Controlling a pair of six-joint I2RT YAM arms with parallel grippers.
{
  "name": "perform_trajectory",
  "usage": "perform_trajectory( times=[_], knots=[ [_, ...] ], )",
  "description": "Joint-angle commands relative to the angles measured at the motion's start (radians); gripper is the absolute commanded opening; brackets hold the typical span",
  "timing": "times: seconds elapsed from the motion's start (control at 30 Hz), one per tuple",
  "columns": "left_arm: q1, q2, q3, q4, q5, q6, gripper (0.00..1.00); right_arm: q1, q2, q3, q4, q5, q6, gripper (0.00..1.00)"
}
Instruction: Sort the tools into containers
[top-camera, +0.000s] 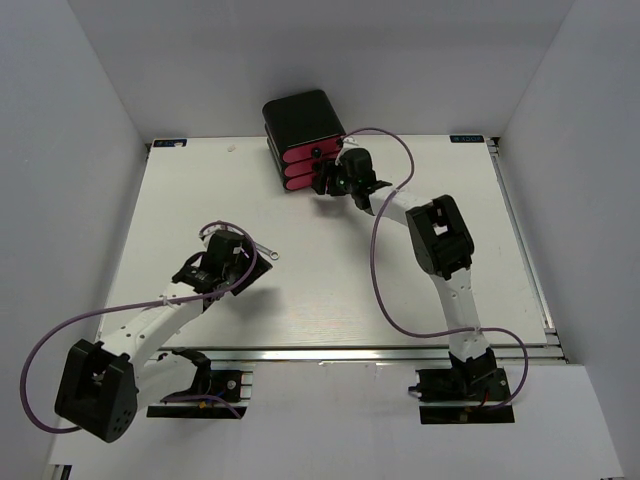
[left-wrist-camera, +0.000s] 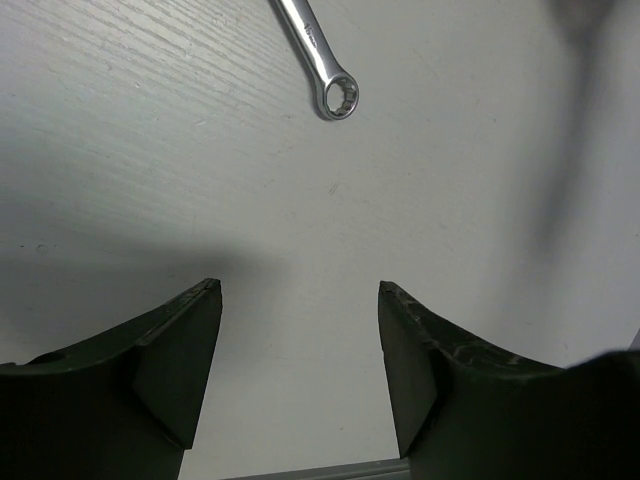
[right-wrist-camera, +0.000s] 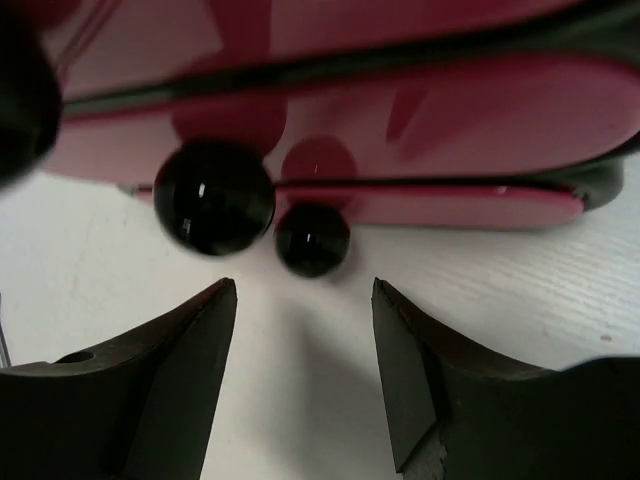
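The small silver metal wrench lies flat on the white table, ahead of the left gripper, whose jaws stand wide open and empty. It is likely stiff, light and slick, so pinch across its thin shank. The right gripper, partly open and empty, faces the dark round knobs of the pink-red drawers, just beyond its jaws.

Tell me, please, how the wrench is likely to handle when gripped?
The wrench looks like polished solid metal, so it is probably stiff and slippery in a grip. It lies flat and thin on the table, so pushed it would likely slide rather than roll, and pinching it may be awkward.
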Motion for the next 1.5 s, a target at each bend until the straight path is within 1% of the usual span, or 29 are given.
perform_trajectory(
  times=[0.0,0.17,0.4,0.47,0.5,0.6,0.63,0.7,0.83,0.87,0.93,0.97,1.0,1.07,1.2,1.3,1.4,1.47],
  knots=[
    [0.007,0.013,0.042,0.005,-0.019,0.022,0.73,-0.003,0.035,0.099,0.040,0.061,0.101,0.62],
    [0.009,0.025,0.064,0.004,-0.031,0.038,0.73,-0.003,0.091,0.164,0.069,0.083,0.132,0.60],
    [0.010,0.025,0.075,-0.004,-0.044,0.044,0.73,0.000,0.111,0.158,0.112,0.089,0.167,0.51],
    [0.012,0.025,0.075,-0.009,-0.044,0.044,0.73,0.000,0.113,0.149,0.138,0.092,0.164,0.44],
    [0.012,0.024,0.075,-0.007,-0.045,0.044,0.73,0.000,0.110,0.138,0.145,0.095,0.165,0.37],
    [0.012,0.019,0.076,-0.009,-0.044,0.042,0.73,0.000,0.102,0.124,0.149,0.100,0.167,0.28],
    [0.012,0.019,0.076,-0.009,-0.044,0.042,0.73,0.000,0.089,0.098,0.152,0.100,0.170,0.23],
    [0.012,0.015,0.076,-0.009,-0.044,0.041,0.73,0.000,0.069,0.064,0.166,0.098,0.172,0.18],
    [0.012,0.007,0.075,-0.003,-0.042,0.038,0.73,0.000,-0.029,-0.058,0.191,0.092,0.169,0.17],
    [0.012,0.007,0.075,0.002,-0.042,0.036,0.73,-0.001,-0.052,-0.128,0.195,0.084,0.167,0.17],
    [0.012,0.008,0.075,0.010,-0.041,0.033,0.73,-0.003,-0.120,-0.207,0.215,0.074,0.165,0.17],
    [0.012,0.012,0.078,0.013,-0.039,0.031,0.73,-0.003,-0.144,-0.283,0.218,0.066,0.165,0.17],
    [0.012,0.019,0.079,0.016,-0.039,0.031,0.73,-0.004,-0.189,-0.319,0.227,0.064,0.165,0.17],
    [0.012,0.027,0.085,0.019,-0.034,0.030,0.73,-0.004,-0.226,-0.409,0.231,0.061,0.167,0.17],
    [0.013,0.058,0.105,0.025,-0.030,0.027,0.73,-0.006,-0.312,-0.518,0.235,0.066,0.178,0.17],
    [0.015,0.094,0.143,0.020,-0.034,0.028,0.73,-0.006,-0.344,-0.564,0.234,0.066,0.182,0.17],
    [0.021,0.145,0.196,0.010,-0.041,0.028,0.73,-0.006,-0.364,-0.586,0.226,0.061,0.179,0.19],
    [0.026,0.186,0.220,0.000,-0.041,0.027,0.73,-0.006,-0.369,-0.594,0.221,0.057,0.178,0.21]
  ],
)
